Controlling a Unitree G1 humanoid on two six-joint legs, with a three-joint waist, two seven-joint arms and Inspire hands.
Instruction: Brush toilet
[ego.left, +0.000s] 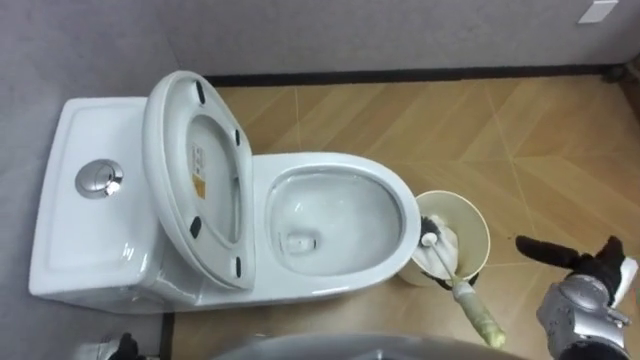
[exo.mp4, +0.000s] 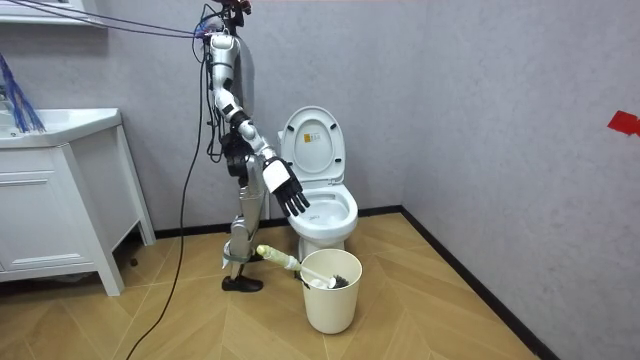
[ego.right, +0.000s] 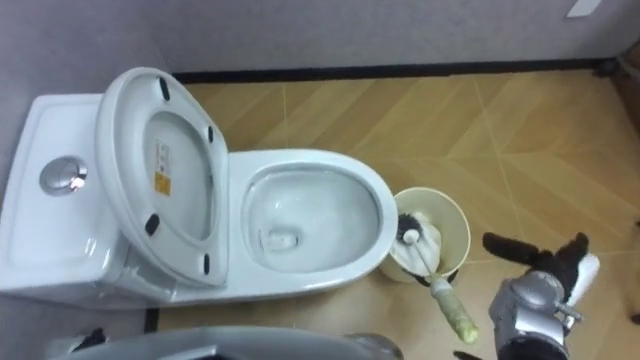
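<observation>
Robot standing upright on the wood-patterned herringbone floor (ego.left: 540, 130), close beside a white ceramic toilet (ego.left: 330, 163) set against a grey wall (exo.mp4: 500, 100), on the room view's left of the bowl. The white oval seat and lid (ego.left: 165, 170) are raised and lean back toward the rectangular white cistern (ego.left: 75, 235), which carries a round chrome flush button (ego.left: 99, 179). The bowl is open, with a little water at the bottom. On the robot's right of the bowl, just beside its rim, stands a round cream plastic bucket (ego.left: 478, 225). The toilet brush (ego.left: 475, 310) rests in this bucket, head down among pale material; its pale yellow-green handle leans out over the rim toward the robot and points at the lower right of the eye views. The right hand (ego.left: 590, 270), black-fingered with a silver wrist, hangs above the floor to the right of the bucket. Its fingers are straight and spread, it holds nothing, and it is near the brush handle but apart from it. A dark part of the left hand (ego.left: 125, 347) shows at the lower left edge of the eye views; its state cannot be told. A white cabinet with a countertop (exo.mp4: 60, 200) stands at the room view's left, well apart from the toilet.
</observation>
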